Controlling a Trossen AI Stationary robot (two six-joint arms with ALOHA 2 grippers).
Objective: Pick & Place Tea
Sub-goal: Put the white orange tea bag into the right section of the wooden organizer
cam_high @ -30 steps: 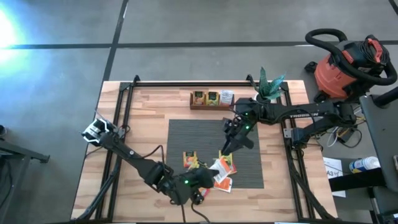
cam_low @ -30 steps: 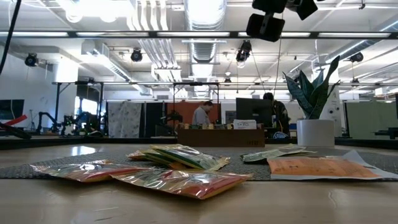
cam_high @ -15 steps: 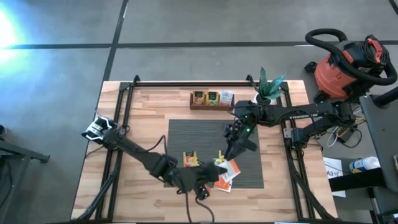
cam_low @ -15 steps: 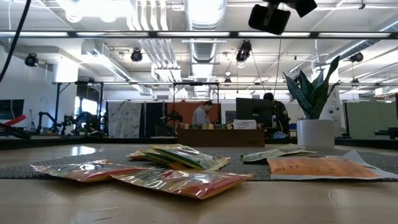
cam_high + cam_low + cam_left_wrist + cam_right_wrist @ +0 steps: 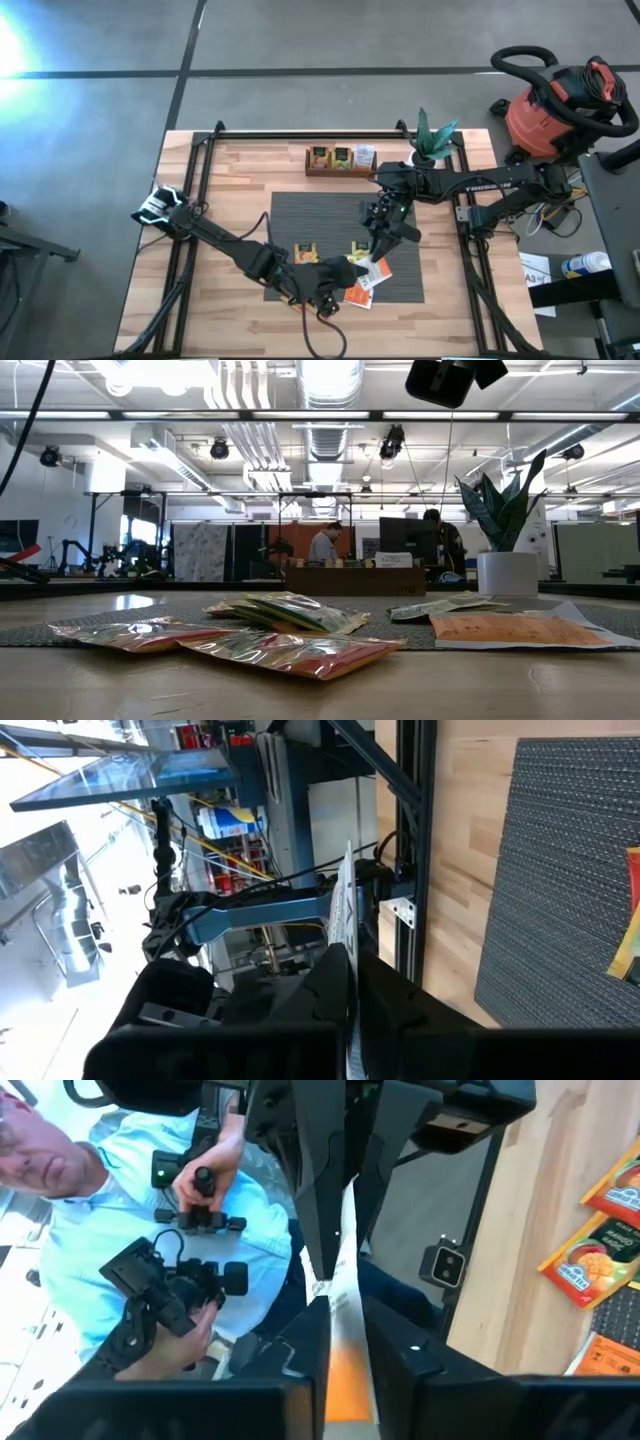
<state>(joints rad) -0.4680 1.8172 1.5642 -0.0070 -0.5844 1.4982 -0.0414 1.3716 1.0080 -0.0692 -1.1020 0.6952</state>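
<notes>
Tea sachets [image 5: 357, 252] lying loose around the 6 o'clock edge of a grey ribbed mat [image 5: 320, 215] at the middle of a wooden table [image 5: 235, 190], seen from above: an orange-and-yellow one [image 5: 305, 255] at about 7 o'clock on the mat, a yellow-green one and an orange-red one [image 5: 358, 294] at about 5 o'clock. Three more sachets standing in a long dark wooden tray [image 5: 340, 159] at the table's 12 o'clock. A white-and-orange sachet [image 5: 372, 274] off the mat between both grippers. Left gripper [image 5: 340, 287] reaching in from 8 o'clock to the mat's 6 o'clock edge, fingers pinched tight on the white end of that sachet, shown edge-on as a thin strip [image 5: 343, 920] in the left wrist view. Right gripper [image 5: 378, 252] coming from 3 o'clock to just right of the mat's middle, nearly touching the left one, fingers closed narrowly against the orange end of the same sachet [image 5: 345, 1380] in the right wrist view, with the left arm's fingers [image 5: 320, 1190] gripping just beyond. Behind them in that view, a person [image 5: 100, 1230] in a light blue shirt, hands [image 5: 225, 1155] on dark control handles. From table height, shiny sachets [image 5: 300, 652] flat in the foreground, a potted plant [image 5: 507, 572] at the table's 1 o'clock. A red shop vacuum [image 5: 560, 105] on the floor beyond 2 o'clock.
</notes>
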